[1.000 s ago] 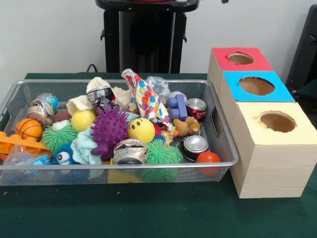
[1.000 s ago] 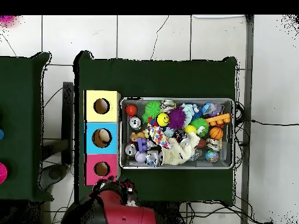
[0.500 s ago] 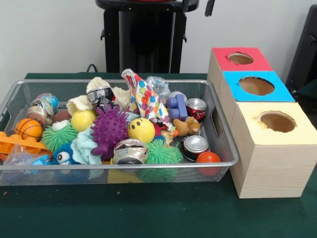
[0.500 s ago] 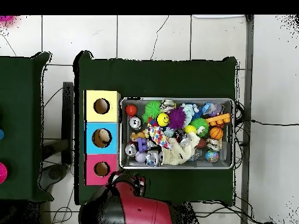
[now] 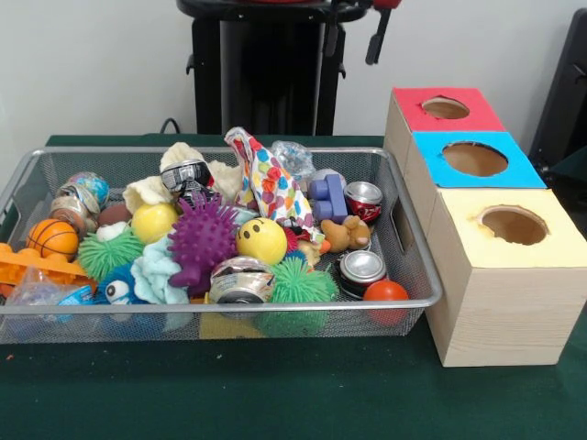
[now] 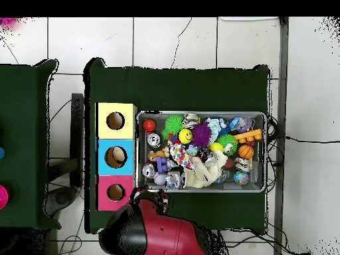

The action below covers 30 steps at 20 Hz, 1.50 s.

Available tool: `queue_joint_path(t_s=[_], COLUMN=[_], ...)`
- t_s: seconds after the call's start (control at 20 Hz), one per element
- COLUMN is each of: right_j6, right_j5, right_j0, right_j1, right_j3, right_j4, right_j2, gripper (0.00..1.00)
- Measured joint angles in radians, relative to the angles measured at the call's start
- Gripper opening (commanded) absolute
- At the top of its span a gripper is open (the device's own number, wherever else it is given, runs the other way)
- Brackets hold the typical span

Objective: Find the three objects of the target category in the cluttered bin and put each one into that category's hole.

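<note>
The silver wire-mesh bin (image 5: 220, 307) stands on the green table, full of toys; it also shows in the overhead view (image 6: 202, 190). A small brown teddy (image 5: 347, 234) lies near its right end, beside two cans. A cream-tan plush (image 5: 183, 156) lies at the back (image 6: 199, 176). I cannot make out the orange tiger. The red-topped hole (image 5: 446, 108) is on the farthest box (image 6: 115, 192). My gripper (image 5: 353, 38) hangs at the top edge, open and empty, above the bin's back right corner and left of the red box; overhead it is at the bin's near corner (image 6: 150, 197).
The blue-topped hole (image 5: 474, 159) and yellow-topped hole (image 5: 514, 225) are on the boxes nearer the camera. In the bin are cans (image 5: 364, 200), a purple spiky ball (image 5: 202, 240), a yellow smiley ball (image 5: 261, 240) and a spotted party hat (image 5: 271, 188).
The arm has swung from beside the red box toward the bin's corner, and the gripper's fingers have come down into the front view. The bin's contents have not moved.
</note>
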Motion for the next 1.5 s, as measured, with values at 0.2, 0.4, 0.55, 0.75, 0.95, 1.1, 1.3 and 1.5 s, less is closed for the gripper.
queue_joint_path(t_s=[0.2,0.4,0.55,0.75,0.95,1.1,1.3,1.5], right_j6=[0.000,0.000,0.000,0.000,0.000,0.000,0.000,0.000], right_j5=[-0.045,-0.084,-0.115,-0.137,-0.162,-0.196,-0.250,-0.319], right_j0=[0.000,0.000,0.000,0.000,0.000,0.000,0.000,0.000], right_j1=[0.038,0.067,0.098,0.140,0.189,0.232,0.284,0.345], right_j3=[0.000,0.000,0.000,-0.001,-0.001,-0.001,-0.001,-0.002], right_j4=[0.000,0.000,0.000,0.000,0.001,0.001,0.001,0.002], right_j2=[0.000,0.001,0.001,0.002,0.002,0.003,0.004,0.004], gripper=[1.00,1.00,1.00,1.00,1.00,1.00,1.00,1.00])
